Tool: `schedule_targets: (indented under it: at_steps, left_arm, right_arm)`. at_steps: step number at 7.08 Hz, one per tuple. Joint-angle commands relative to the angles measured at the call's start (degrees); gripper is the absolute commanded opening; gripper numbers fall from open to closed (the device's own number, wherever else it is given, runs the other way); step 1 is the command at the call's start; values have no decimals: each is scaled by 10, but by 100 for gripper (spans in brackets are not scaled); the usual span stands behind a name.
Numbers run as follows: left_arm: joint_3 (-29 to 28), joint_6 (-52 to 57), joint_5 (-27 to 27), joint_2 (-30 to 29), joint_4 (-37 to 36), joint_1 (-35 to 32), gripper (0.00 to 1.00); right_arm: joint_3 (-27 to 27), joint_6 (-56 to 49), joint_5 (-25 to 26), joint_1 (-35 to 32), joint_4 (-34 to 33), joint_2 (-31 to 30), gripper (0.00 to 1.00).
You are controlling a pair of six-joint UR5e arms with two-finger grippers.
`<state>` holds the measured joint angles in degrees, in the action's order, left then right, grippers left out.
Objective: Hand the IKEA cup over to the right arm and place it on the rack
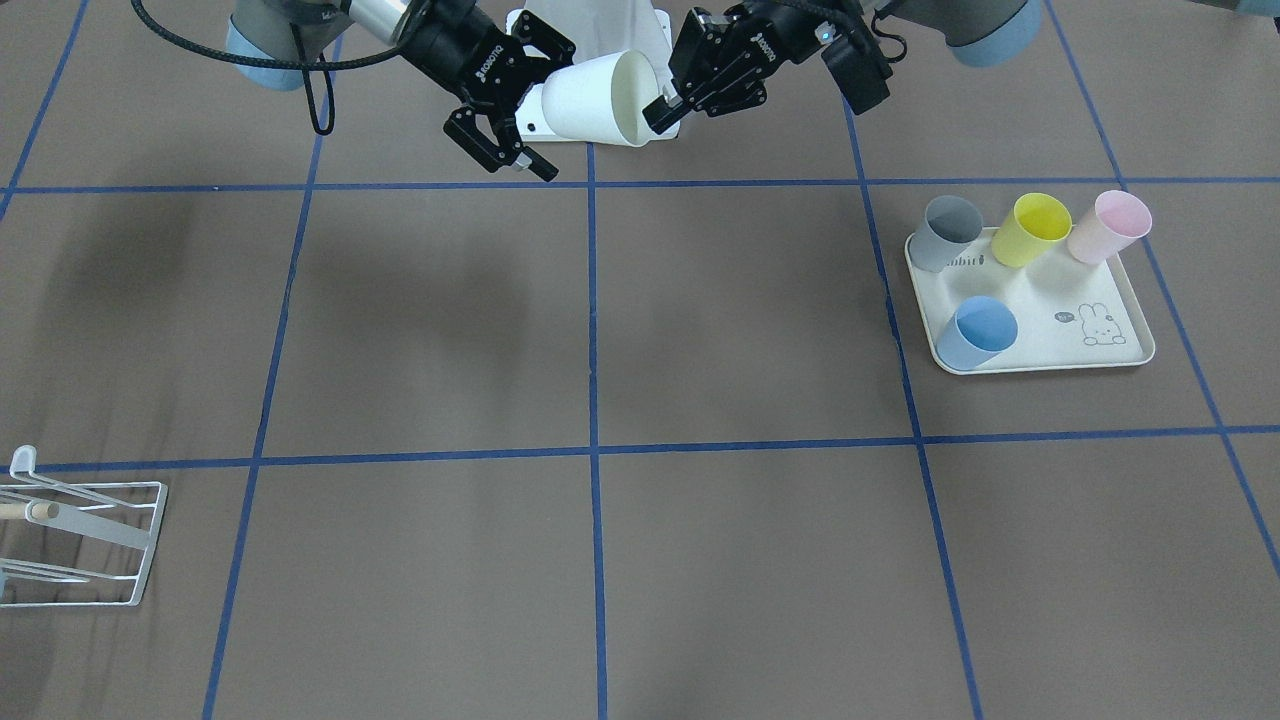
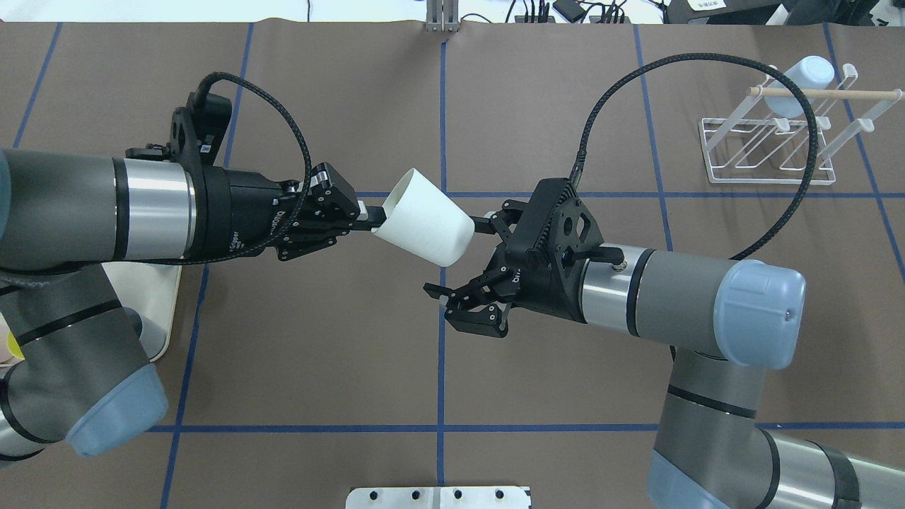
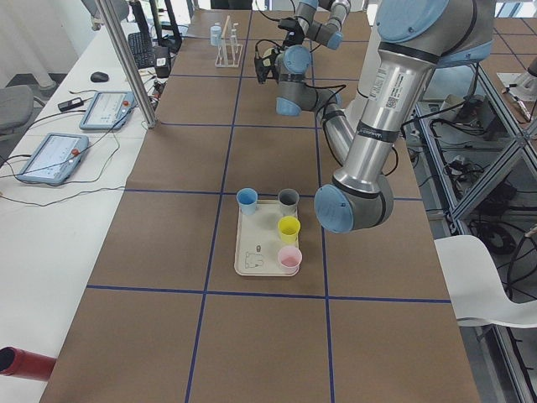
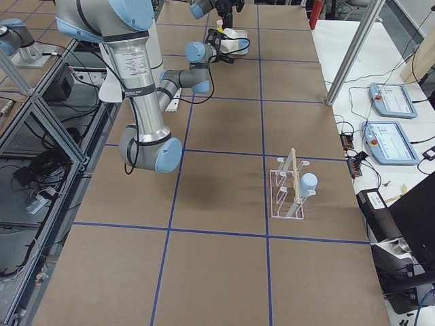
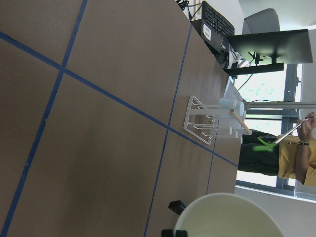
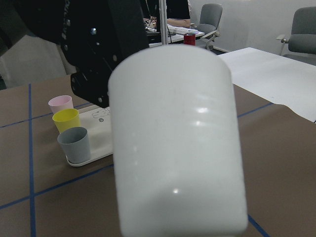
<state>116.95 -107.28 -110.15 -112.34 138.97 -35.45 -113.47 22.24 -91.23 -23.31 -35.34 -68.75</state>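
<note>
The white IKEA cup (image 2: 423,225) hangs on its side above the table's middle, close to the robot's base. My left gripper (image 2: 368,215) is shut on its rim, one finger inside the mouth (image 1: 662,105). The right arm (image 2: 679,300) faces it, and my right gripper (image 2: 456,256) stands open, its fingers spread on either side of the cup's base without closing on it. In the right wrist view the cup's side fills the middle of the frame. The rack (image 2: 771,141) stands far off on the right side, with a light-blue cup (image 2: 799,81) on one prong.
A cream rabbit-print tray (image 1: 1040,330) on the left arm's side holds grey (image 1: 950,230), yellow (image 1: 1035,228), pink (image 1: 1110,225) and blue (image 1: 978,332) cups. The right arm's black cable (image 2: 707,71) loops toward the rack. A person (image 5: 296,158) stands beyond the table.
</note>
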Motion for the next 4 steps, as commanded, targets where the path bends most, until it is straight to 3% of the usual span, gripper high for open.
schedule_targets:
  at_steps: [1, 4]
  left_arm:
    - [-11, 2, 17, -1, 0, 10, 0]
    - [-21, 4, 29, -3, 0, 21, 0]
  right_arm:
    - [-2, 0, 0, 0, 0, 1, 98]
    - [-3, 0, 0, 0, 2, 2, 98]
